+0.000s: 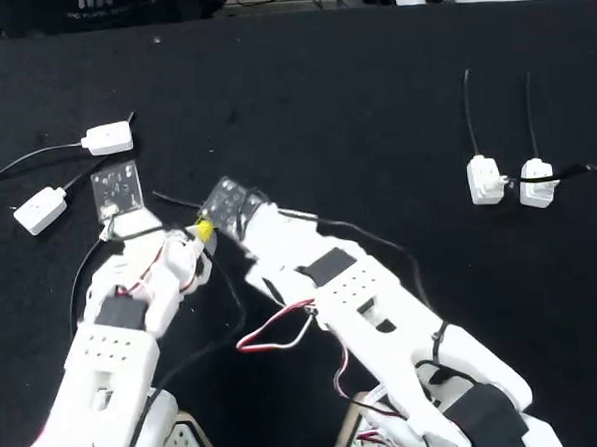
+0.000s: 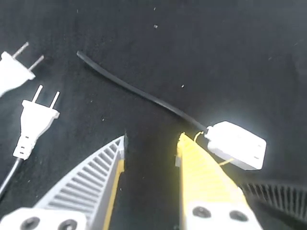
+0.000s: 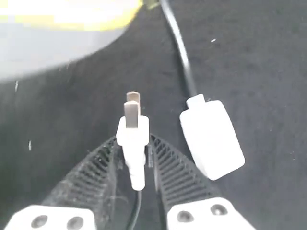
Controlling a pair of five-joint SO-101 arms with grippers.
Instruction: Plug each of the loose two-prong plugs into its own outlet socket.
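Note:
My right gripper [image 3: 133, 142] is shut on a white two-prong plug [image 3: 131, 127], prongs pointing away from the wrist. A white outlet socket [image 3: 211, 139] on a black cord lies on the table right beside it. In the left wrist view that socket [image 2: 237, 144] rests just past the yellow finger [image 2: 201, 177] of my left gripper [image 2: 151, 139], which is open with nothing between its fingers. Two loose white plugs [image 2: 33, 120] [image 2: 9, 72] lie farther off. From above, both grippers [image 1: 201, 234] [image 1: 227, 199] meet left of the table's centre.
Black cloth covers the table [image 1: 322, 92]. Two white sockets lie at the far left with their cords. Two white sockets [image 1: 485, 181] [image 1: 537, 183] with cords sit side by side at the right. A red and white wire [image 1: 279, 330] loops off the right arm.

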